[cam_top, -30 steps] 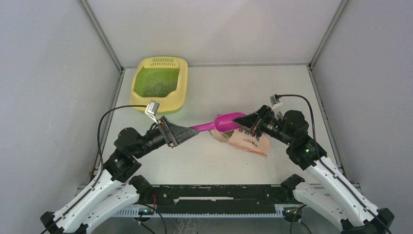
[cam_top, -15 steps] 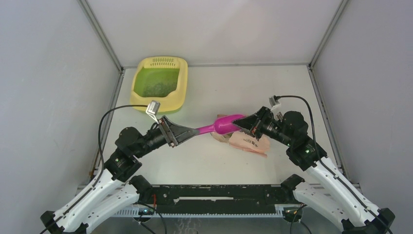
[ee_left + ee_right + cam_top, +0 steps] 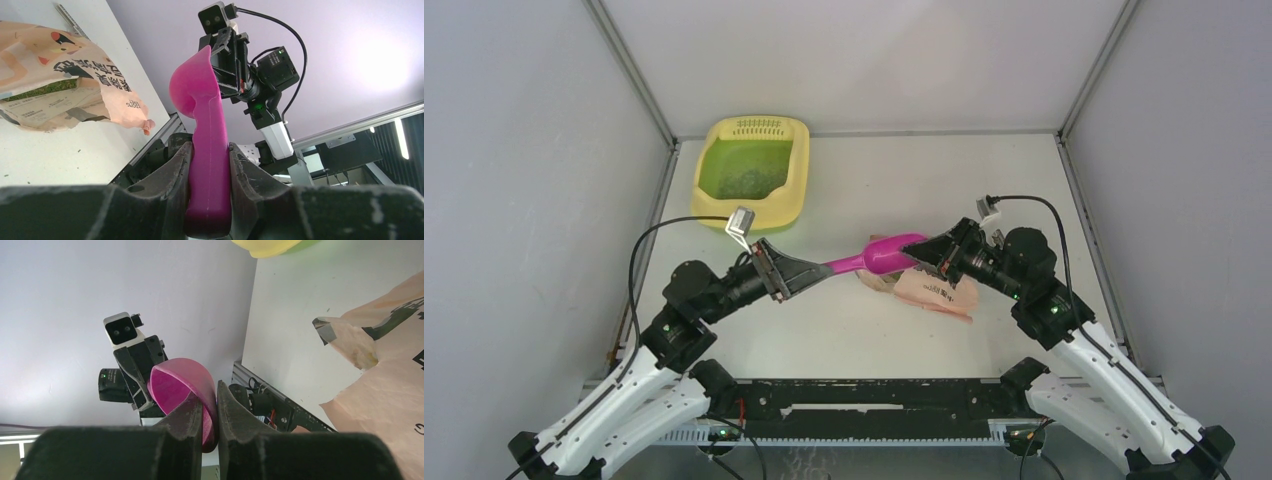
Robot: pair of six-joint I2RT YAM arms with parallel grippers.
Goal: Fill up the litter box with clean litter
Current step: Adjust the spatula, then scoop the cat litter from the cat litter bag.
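Left fingers [image 3: 171, 172] tight on magenta scoop [image 3: 206, 125] handle, right fingers [image 3: 186, 424] seemingly tight on bowl.

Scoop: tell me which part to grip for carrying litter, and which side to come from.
Grip the scoop by its handle, coming end-on from the left. The handle is a thick, rounded grip pointing left; the left tool fits across it. The bowl, pinched by the right tool, is rounded and should stay free for scooping.

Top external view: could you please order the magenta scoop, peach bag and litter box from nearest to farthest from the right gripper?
1. magenta scoop, held by the right gripper
2. peach bag, close, nearer side
3. litter box, far back-left
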